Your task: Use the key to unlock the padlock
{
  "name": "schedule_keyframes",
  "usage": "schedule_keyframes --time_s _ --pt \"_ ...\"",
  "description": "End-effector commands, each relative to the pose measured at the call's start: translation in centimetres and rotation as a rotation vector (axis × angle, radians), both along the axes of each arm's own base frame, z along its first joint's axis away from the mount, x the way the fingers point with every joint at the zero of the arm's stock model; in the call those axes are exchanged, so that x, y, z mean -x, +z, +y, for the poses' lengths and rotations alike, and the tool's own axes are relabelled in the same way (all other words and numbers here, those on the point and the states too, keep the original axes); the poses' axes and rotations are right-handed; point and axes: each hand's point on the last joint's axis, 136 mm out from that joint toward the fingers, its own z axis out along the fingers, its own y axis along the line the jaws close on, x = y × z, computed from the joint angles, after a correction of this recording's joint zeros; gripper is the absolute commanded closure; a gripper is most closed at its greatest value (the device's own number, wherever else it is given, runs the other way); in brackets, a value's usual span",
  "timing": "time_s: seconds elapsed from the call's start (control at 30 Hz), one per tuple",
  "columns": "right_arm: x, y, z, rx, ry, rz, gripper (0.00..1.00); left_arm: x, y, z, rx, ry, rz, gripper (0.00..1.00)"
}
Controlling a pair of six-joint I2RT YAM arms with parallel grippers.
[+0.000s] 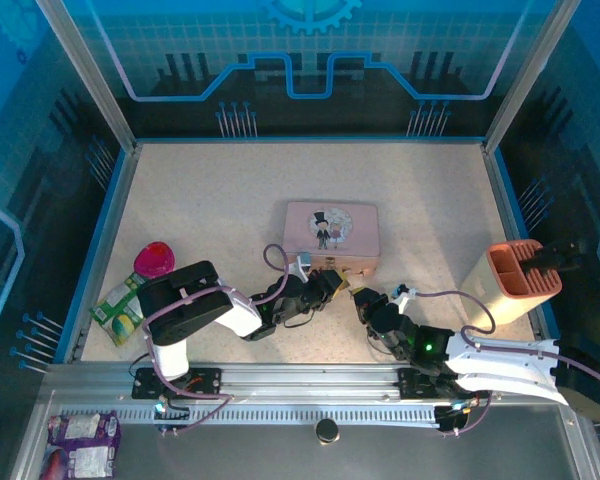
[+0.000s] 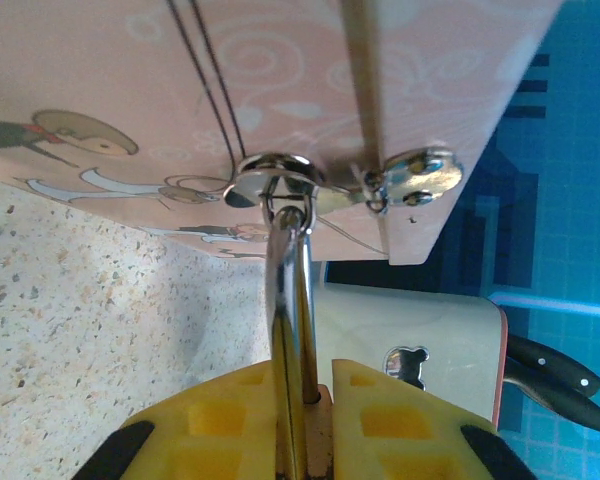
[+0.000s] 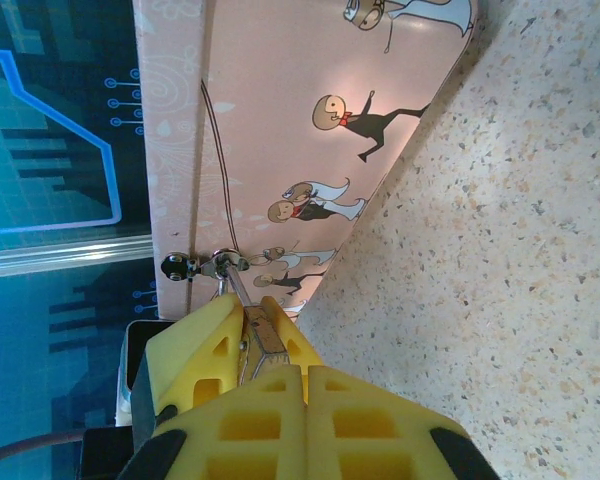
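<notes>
My left gripper (image 2: 305,412) clamps the padlock (image 2: 288,300) hanging from the pink tin's (image 2: 280,80) near edge; my right gripper (image 3: 305,380), clenched tight, sits just right of it.

The padlock (image 2: 288,300) sits mostly hidden within the left claw (image 2: 302,385), its body cut off below.

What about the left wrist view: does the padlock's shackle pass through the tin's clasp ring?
Yes, the silvery shackle rising from the left gripper hooks through the clasp ring on the pink tin.
</notes>
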Motion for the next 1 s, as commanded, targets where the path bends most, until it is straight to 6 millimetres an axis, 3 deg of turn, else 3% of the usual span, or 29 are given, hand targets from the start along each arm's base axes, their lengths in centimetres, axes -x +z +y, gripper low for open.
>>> schedule_keyframes --time_s 0.0,0.97 --pt "0.01 3.32 2.36 -0.106 0.05 -0.042 1.0 2.62 6.64 -3.14 0.181 -0.162 -0.125 1.0" --pt "0.06 3.94 3.29 -0.113 0.077 -0.056 1.0 2.56 6.36 -3.19 0.175 -0.162 -0.115 1.0"
